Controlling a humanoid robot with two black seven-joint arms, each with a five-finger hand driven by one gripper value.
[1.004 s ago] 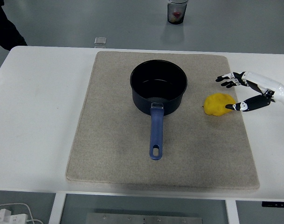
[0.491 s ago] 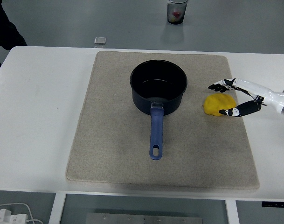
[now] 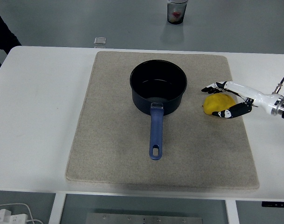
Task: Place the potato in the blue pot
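Bracketing the potato (image 3: 217, 104) with spread right hand (image 3: 221, 100) fingers, not clenched; lying right of the blue pot (image 3: 158, 86).

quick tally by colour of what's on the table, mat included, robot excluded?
Blue: 1, the pot with its handle toward the near edge
Yellow: 1, the potato, on the mat right of the pot
Beige: 1, the mat
Total: 3

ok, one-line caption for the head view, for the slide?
Right hand straddling the yellow potato on the beige mat, beside the empty blue pot.
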